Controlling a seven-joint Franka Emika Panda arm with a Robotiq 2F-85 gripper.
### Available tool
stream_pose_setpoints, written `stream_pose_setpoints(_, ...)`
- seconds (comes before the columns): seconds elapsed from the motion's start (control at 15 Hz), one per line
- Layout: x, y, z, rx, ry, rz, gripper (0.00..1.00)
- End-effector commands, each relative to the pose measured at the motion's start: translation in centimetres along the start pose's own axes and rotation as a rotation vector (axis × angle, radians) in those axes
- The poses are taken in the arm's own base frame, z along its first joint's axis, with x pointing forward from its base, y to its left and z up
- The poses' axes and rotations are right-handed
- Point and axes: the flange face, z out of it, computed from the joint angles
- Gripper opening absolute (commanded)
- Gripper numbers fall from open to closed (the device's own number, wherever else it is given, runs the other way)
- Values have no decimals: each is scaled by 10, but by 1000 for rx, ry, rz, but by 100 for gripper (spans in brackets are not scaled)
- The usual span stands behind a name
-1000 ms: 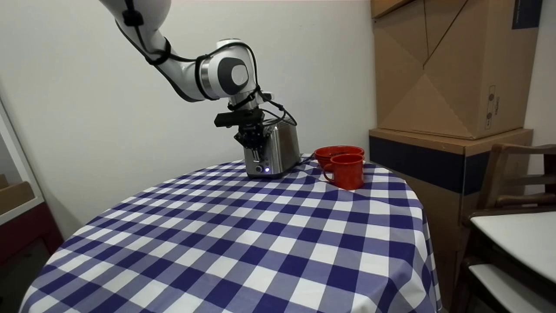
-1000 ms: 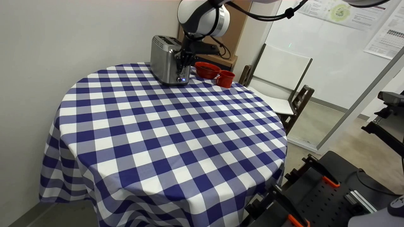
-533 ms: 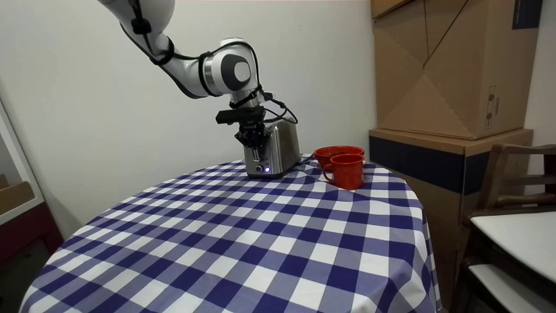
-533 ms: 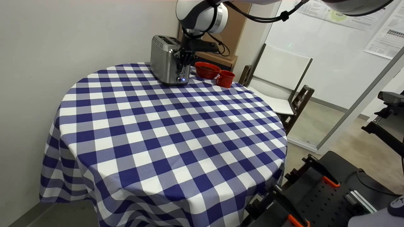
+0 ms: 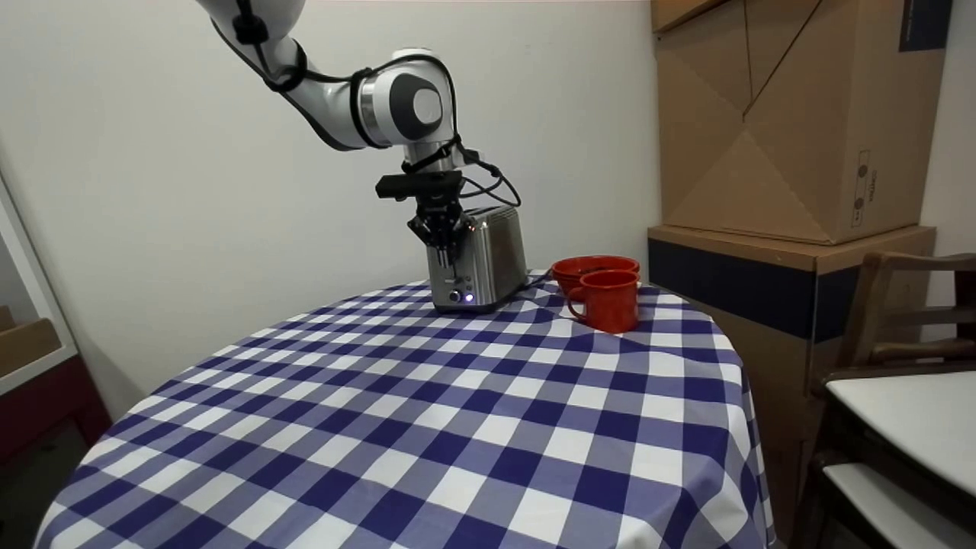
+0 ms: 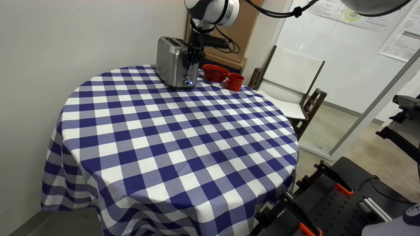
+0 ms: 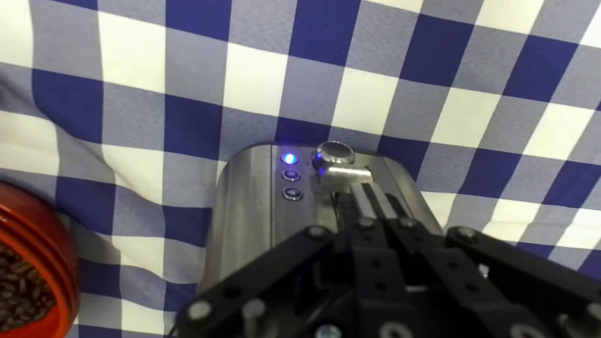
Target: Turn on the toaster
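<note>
The shiny silver toaster (image 5: 501, 255) stands on the checked tablecloth near the wall; it also shows in an exterior view (image 6: 168, 64) and in the wrist view (image 7: 239, 220). On its front panel are a round knob (image 7: 335, 152), small buttons, and a lit blue light (image 7: 289, 158). The toaster's metal lever (image 7: 345, 176) sits low, close to the knob. My gripper (image 7: 372, 188) is shut, its fingertips together, pointing down in front of the panel near the lever. I cannot tell whether they touch it. The gripper also shows in both exterior views (image 5: 444, 259) (image 6: 189, 67).
A red bowl (image 7: 51, 244) of dark beans (image 7: 23, 286) and a red cup (image 5: 614, 305) stand beside the toaster. Cardboard boxes (image 5: 762, 137) are stacked behind the table. A white wall is close behind the toaster. Chairs (image 6: 290, 78) stand past the table's edge.
The arm and shut gripper have moved up a little, so the fingertips sit higher on the toaster's front. The toaster has not moved, and the blue light is lit throughout.
</note>
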Motion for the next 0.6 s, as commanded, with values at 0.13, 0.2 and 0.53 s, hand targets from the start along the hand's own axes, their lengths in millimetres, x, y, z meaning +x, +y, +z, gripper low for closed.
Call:
stream_pose_setpoints(0.13,-20,-1,-80,94,-113,-59,0)
stream_pose_setpoints(0.2,-26,-1,-91,92,-142,-66,26)
stream_pose_setpoints(0.53,-71,8,-125,81,-236,-88,55)
